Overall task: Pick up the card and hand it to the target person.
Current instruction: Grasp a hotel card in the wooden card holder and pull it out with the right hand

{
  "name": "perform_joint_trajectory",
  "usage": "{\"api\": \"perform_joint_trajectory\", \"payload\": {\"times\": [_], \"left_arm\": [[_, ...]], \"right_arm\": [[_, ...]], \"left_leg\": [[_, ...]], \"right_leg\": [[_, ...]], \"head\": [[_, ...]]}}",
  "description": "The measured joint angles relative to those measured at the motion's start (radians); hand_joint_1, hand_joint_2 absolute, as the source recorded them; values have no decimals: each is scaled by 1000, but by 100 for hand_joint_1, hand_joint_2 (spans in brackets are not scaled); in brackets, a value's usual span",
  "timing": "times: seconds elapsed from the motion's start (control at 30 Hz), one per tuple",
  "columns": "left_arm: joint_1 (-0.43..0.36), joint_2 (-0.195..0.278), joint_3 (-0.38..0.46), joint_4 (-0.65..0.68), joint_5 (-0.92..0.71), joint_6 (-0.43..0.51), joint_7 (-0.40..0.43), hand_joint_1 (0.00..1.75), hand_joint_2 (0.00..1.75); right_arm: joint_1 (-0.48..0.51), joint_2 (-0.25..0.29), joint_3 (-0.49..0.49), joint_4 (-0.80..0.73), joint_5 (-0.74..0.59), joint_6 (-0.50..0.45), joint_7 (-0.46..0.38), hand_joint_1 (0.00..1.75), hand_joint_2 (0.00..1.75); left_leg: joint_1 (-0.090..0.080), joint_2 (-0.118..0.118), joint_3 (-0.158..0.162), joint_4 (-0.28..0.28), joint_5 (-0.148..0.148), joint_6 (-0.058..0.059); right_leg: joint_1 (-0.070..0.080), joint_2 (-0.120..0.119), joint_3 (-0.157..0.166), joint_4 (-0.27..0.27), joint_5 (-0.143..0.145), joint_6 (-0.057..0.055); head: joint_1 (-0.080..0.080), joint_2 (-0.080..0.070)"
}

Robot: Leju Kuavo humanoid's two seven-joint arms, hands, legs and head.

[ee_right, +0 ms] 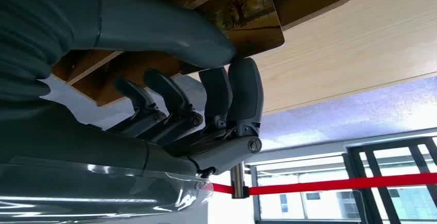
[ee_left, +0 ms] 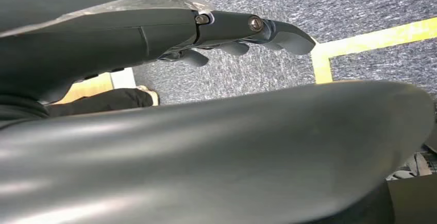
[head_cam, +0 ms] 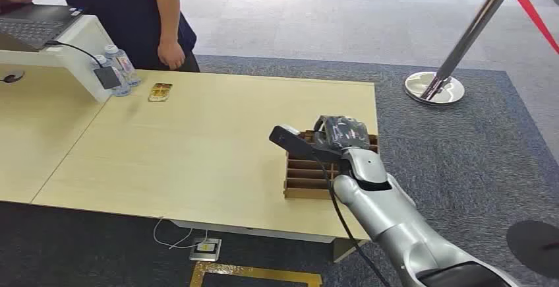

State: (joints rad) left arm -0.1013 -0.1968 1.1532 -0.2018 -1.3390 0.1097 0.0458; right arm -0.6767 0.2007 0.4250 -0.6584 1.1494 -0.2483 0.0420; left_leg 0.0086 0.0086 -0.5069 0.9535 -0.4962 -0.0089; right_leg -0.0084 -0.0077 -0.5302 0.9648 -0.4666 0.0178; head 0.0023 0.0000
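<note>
Wood made the slotted organizer box [head_cam: 310, 178], which stood on the pale wooden table [head_cam: 198, 148] near its right edge, and its brown dividers formed several narrow compartments lying one behind another. What lay in those compartments could not be told from the head view, because the right hand [head_cam: 343, 134] hovered over the far part of the box and hid it. In the right wrist view the right hand [ee_right: 216, 95] held the card [ee_right: 247, 18], a glossy card with a picture of autumn trees: the thick grey thumb [ee_right: 170, 31] pressed on one face and the darker fingers [ee_right: 246, 87] pressed on the other face, while the card stood just beside the wooden dividers of the box. The other fingers were curled under it. Whether the card was already lifted free from its slot, I cannot tell. The left hand [ee_left: 242, 31] hung low above the grey carpet; its fingers were a little apart, slightly curled, and held nothing. On the far left side of the table lay a second small card [head_cam: 160, 92], beside two water bottles [head_cam: 122, 66] and a black power adapter [head_cam: 107, 77]. A person in dark clothes [head_cam: 132, 10] stood behind the table, one hand [head_cam: 171, 55] hanging near its far edge, next to a laptop [head_cam: 36, 20] on a white stand. A chrome barrier post [head_cam: 455, 49] with red tape stood on the carpet at the right.
</note>
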Motion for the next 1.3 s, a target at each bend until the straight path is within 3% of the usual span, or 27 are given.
{"api": "perform_joint_trajectory", "payload": {"times": [0.2,0.53,0.63,0.77,1.3], "left_arm": [[0,0,0,0,0,0,0,0,0],[0,0,0,0,2,4,2,0,0],[0,0,0,0,3,4,3,0,0],[0,0,0,0,3,4,3,0,0],[0,0,0,0,7,4,3,0,0]], "right_arm": [[0,0,0,0,5,-1,-2,131,175],[11,0,-15,-40,25,-1,-10,130,175],[19,0,-15,-65,30,2,-11,140,175],[23,0,-15,-88,33,10,-12,175,175],[31,0,-15,-137,26,25,-31,175,175]], "left_leg": [[0,0,0,0,0,0],[0,0,0,0,0,0],[0,0,0,0,0,0],[0,0,0,0,0,0],[0,0,0,0,0,0]], "right_leg": [[0,0,0,0,0,0],[0,0,0,0,0,0],[0,0,0,0,0,0],[0,0,0,0,0,0],[0,0,0,0,0,0]], "head": [[0,0],[0,0],[0,0],[0,0],[0,0]]}}
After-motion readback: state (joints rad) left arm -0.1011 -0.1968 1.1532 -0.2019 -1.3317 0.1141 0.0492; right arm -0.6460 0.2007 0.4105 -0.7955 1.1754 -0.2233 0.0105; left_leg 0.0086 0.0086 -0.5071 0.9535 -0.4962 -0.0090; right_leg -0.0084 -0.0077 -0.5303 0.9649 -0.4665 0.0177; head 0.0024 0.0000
